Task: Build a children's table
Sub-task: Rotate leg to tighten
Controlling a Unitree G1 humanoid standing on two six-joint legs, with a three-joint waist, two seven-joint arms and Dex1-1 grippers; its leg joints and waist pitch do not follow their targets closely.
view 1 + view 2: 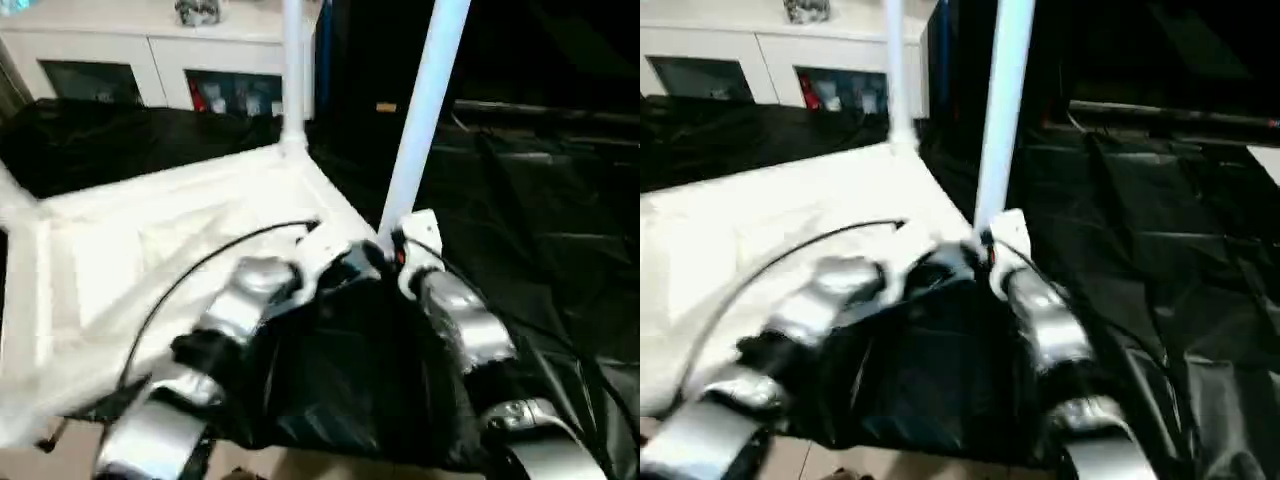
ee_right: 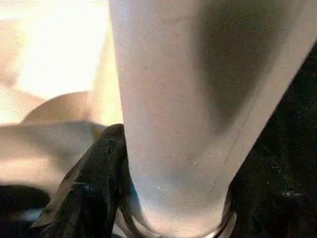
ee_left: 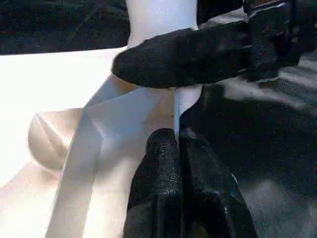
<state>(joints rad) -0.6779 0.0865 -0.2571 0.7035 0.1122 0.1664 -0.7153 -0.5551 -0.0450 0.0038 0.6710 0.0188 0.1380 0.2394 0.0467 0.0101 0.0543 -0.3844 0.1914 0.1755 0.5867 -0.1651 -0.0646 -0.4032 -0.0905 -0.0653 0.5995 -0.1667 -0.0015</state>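
I am seating a leg [image 1: 425, 110] into the near right corner socket of the table top [image 1: 150, 250], which is lying upside down on a surface draped in black sheeting [image 1: 540, 230]; a second leg [image 1: 292, 70] is already standing upright in the far right corner. My right gripper [image 2: 163, 198] is closed around the foot of the near leg, one black finger [image 2: 94, 188] pressing against its side just above the socket. My left gripper [image 3: 178, 148] is moving at the same corner with its two fingers pressed together, pinching the thin rim of the table top; the right gripper's finger is crossing in front of it, against the leg.

To do this step well, I am judging that the leg needs to stay in line with the socket while I am pressing straight down; any tilt risks jamming the taper; the left gripper should be bracing the corner so the top is not sliding on the slick sheeting.

Behind the work, a white cabinet [image 1: 150, 60] with glass doors is standing against the wall; the right side of the room is dark.
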